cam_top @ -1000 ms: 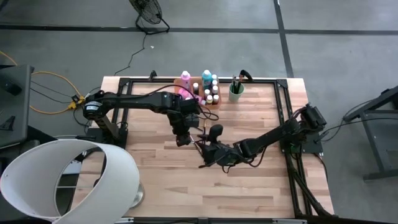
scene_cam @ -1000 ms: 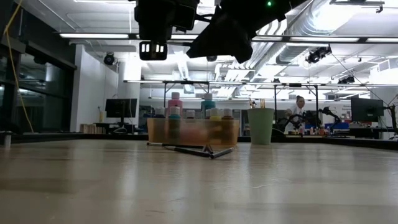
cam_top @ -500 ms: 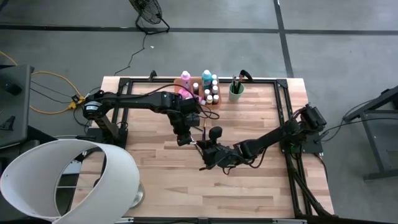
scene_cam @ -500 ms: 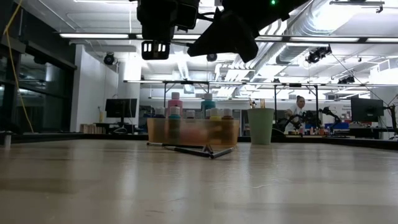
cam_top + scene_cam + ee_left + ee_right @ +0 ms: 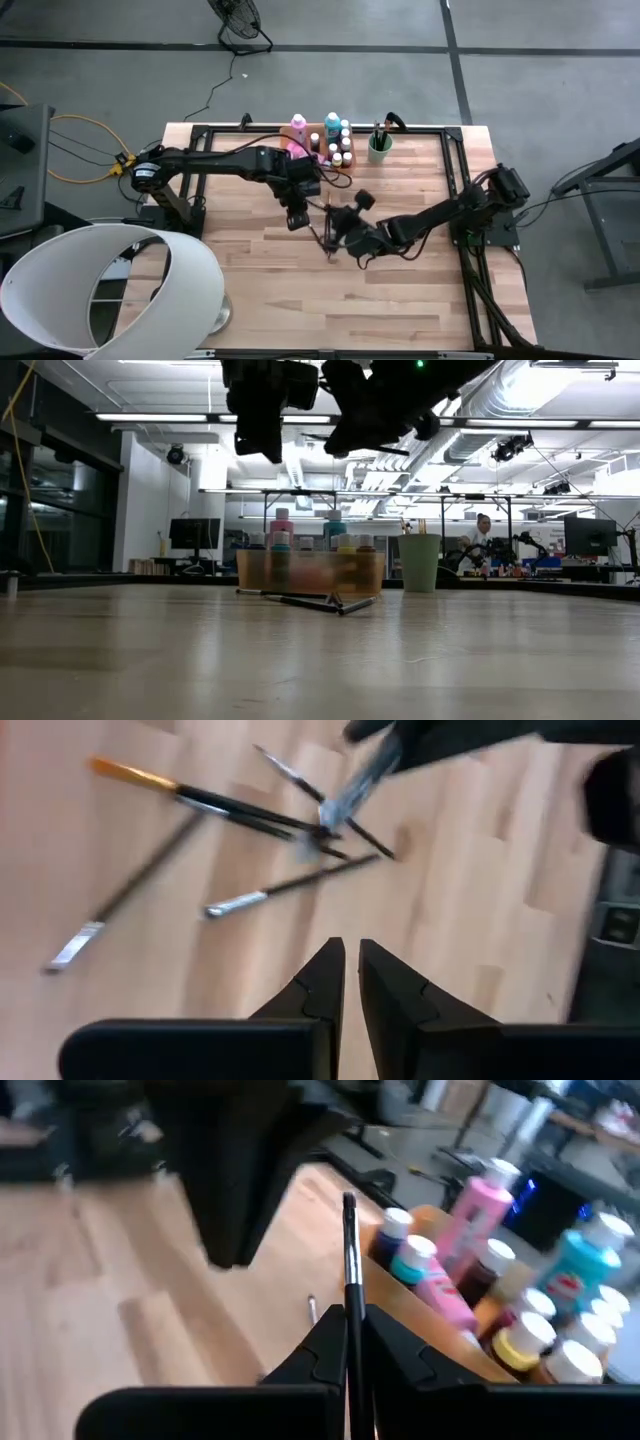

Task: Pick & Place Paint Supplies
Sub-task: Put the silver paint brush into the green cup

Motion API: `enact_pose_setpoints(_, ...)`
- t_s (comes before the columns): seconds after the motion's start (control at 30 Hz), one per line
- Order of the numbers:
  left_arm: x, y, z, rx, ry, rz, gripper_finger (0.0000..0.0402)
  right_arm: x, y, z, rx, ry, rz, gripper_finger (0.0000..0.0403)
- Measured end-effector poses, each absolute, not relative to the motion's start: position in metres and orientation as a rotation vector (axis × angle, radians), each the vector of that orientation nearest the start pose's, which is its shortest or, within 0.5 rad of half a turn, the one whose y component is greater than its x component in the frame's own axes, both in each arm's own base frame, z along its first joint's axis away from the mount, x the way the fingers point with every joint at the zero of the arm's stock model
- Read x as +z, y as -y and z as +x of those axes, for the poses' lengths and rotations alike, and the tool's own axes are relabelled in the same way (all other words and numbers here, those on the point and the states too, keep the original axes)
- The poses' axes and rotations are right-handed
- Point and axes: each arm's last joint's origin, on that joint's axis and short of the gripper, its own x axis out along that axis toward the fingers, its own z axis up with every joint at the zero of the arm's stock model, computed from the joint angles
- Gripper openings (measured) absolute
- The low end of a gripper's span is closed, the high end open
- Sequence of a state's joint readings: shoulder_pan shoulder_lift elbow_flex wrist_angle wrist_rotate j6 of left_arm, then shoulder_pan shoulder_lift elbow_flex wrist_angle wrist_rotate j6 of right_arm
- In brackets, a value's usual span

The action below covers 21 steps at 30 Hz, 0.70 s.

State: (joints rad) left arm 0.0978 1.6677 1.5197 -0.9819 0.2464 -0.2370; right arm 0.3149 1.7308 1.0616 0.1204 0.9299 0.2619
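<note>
My right gripper (image 5: 352, 1330) hangs above the middle of the table (image 5: 260, 270), shut on a thin dark paintbrush (image 5: 350, 1260). Several more paintbrushes (image 5: 270, 820) lie crossed on the wood below it and show in the low view as paintbrushes (image 5: 310, 601) in front of the tray. My left gripper (image 5: 350, 970) hovers just left of them, in the high view as left gripper (image 5: 297, 218), shut and empty. Paint bottles (image 5: 470, 1230) with white caps stand in the orange tray (image 5: 322, 140) at the far edge. My right gripper pinches the paintbrush's shaft (image 5: 351, 1312) between its two fingers. The brush sticks out beyond the fingertips along the fingers, its metal ferrule (image 5: 350, 1265) ahead and its tip toward the tray. It is lifted clear of the table.
A light green cup (image 5: 379, 148) holding brushes stands right of the tray. A black frame (image 5: 455, 180) runs along the table's far and right sides. A large white lampshade (image 5: 110, 285) overlaps the near left corner. Bare wood lies toward the near edge.
My right gripper has shut on a paintbrush high above the table and rolled its wrist while drawing slightly toward the far edge. My left gripper has turned and shifted a little above the table. The other brushes have stayed where they lay.
</note>
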Motion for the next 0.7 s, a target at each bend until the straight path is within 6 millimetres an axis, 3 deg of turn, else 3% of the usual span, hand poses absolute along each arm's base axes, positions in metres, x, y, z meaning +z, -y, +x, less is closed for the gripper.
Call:
enact_pose_setpoints(0.17, 0.309, -0.029, 0.331, 0.110, -1.108, -0.334, 0.0033, 0.220, -0.070, 0.339, -0.762, -0.329, 0.045, 0.0012)
enact_pose_setpoints(0.4, 0.316, -0.030, 0.328, 0.137, -1.079, -0.318, 0.0033, 0.216, -0.035, 0.304, -0.938, -0.232, 0.225, 0.0012)
enact_pose_setpoints(0.7, 0.319, -0.030, 0.333, 0.131, -1.016, -0.319, 0.0033, 0.216, 0.007, 0.261, -1.092, -0.114, 0.272, 0.0012)
